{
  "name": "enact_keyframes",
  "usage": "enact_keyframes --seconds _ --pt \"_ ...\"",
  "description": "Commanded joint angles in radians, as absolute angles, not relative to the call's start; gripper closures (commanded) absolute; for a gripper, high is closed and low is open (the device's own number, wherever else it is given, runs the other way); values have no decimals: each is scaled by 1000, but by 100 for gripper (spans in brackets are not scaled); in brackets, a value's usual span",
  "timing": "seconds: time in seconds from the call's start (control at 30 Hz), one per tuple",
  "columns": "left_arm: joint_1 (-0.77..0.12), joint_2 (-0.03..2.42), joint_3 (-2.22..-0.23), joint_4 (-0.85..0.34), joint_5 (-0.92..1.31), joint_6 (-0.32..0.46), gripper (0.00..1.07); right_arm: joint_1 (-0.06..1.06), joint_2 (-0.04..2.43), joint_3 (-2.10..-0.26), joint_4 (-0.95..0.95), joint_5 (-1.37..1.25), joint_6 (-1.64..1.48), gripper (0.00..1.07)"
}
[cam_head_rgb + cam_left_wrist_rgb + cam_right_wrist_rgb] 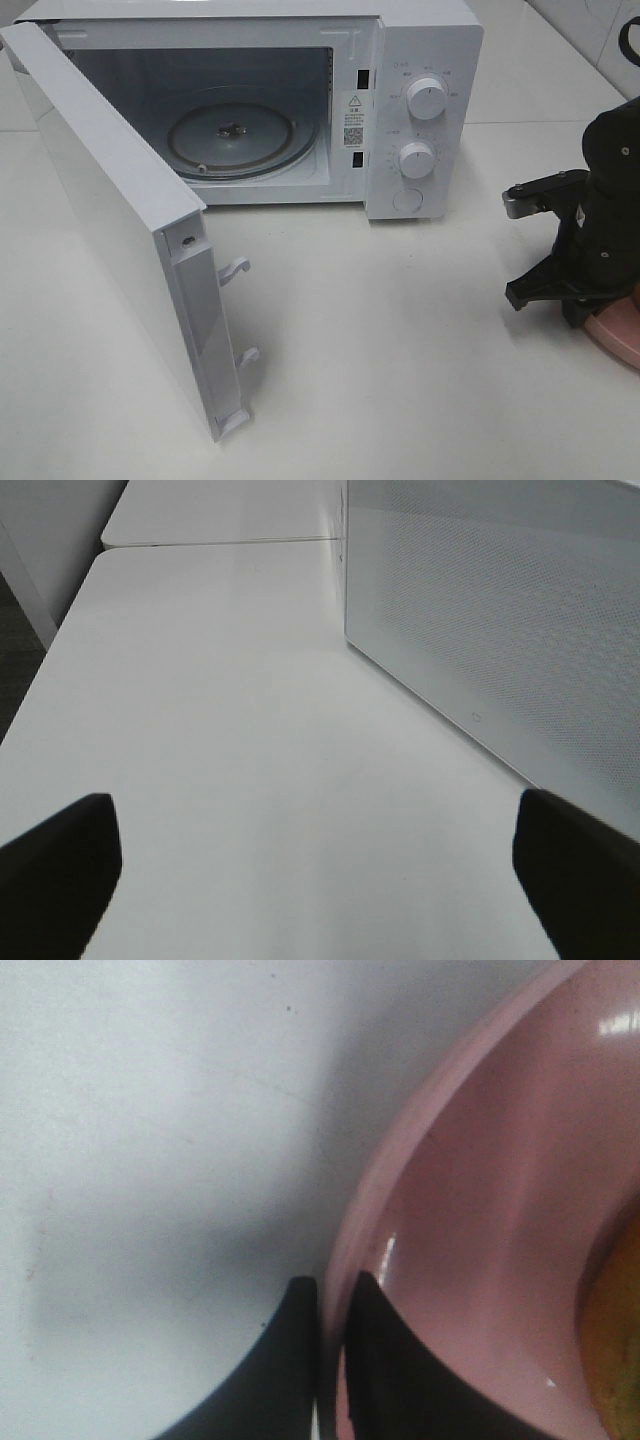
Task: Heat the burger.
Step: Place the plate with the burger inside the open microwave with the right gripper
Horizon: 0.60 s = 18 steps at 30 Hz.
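While right hand (332,1290) pinches plate (480,1210) rim, burger (612,1345) lies near, on plate.

the microwave (420,40) stands in the upper middle of the high view, at the back of the worktop (400,350). its door (110,200) swings out toward the lower left, and the turntable (235,135) lies inside it. right of the opening, one knob (427,100) sits above another knob (417,159). at the right edge the plate (618,335) lies on the worktop under the right arm (605,220), whose jaws stand one on each side of the plate rim. the burger (615,1350) lies on the plate.
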<state>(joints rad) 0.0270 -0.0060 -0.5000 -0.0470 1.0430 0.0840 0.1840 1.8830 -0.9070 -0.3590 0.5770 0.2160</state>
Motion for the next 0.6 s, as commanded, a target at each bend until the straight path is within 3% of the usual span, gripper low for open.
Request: enact_keyframes --seconds 0.03,0.6 --pt "28 -28 -498 -44 1040 81 7 177 1886 -906 -372 596 247 107" --pt "28 -28 -498 -44 1040 81 7 180 1812 -906 -450 699 344 107"
